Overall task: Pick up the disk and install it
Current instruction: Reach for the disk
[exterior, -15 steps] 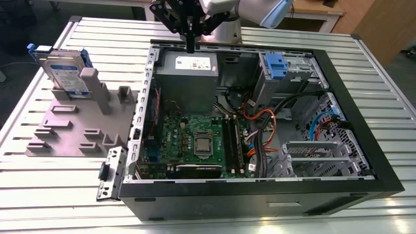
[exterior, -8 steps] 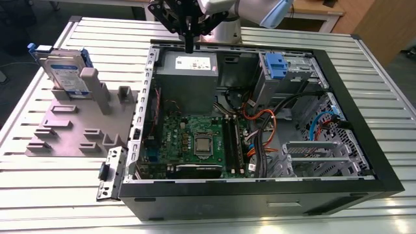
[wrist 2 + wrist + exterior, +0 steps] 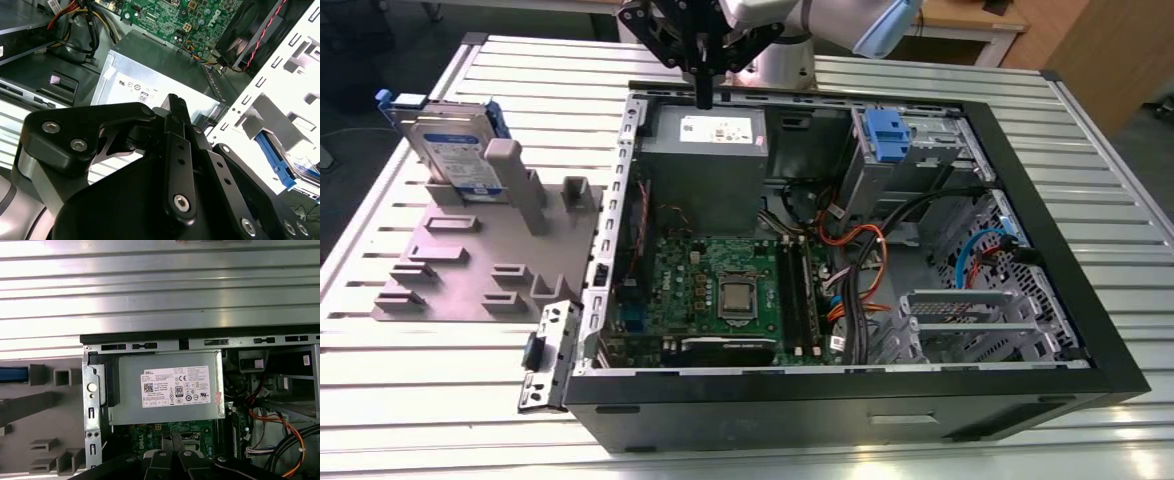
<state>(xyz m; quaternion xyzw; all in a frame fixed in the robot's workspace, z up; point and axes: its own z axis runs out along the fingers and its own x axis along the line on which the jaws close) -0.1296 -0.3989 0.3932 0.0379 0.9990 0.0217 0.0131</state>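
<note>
Entry: flat rectangular silver metal disk with white-and-blue label and blue plastic bracket [image 3: 454, 150]. It is located in the upper left of the exterior view, stood on edge in a slot of the pale grey moulded plastic fixture with raised blocks [image 3: 467, 250], well apart from the gripper. Handling, as judged: the body is rigid and dense, and moderately heavy for its size. The smooth metal faces are expected to be slippery, and knocks are to be avoided because the inner mechanism is likely fragile. Hold is best taken across the 2 broad faces near the free upper edge, or on the blue bracket rails, which should yield slightly and offer more grip. The lower edge is blocked by the fixture. Black metal linkage gripper [image 3: 704, 98]: it is seen at the top centre of the exterior view, over the far edge of the open black steel computer case [image 3: 827, 395]. Its 2 fingers lie pressed together to a single tip with nothing between them, and the same closed, empty state is read in both wrist views. Nearest to it is the grey sheet-metal box with white sticker [image 3: 707, 130]. Also recorded:
- a glossy, component-studded green circuit board [image 3: 720, 290];
- a small blue plastic latch [image 3: 883, 135] on a bare metal cage;
- flexible orange and black cable bundles [image 3: 854, 240];
- a matte ribbed aluminium table [image 3: 400, 380].
</note>
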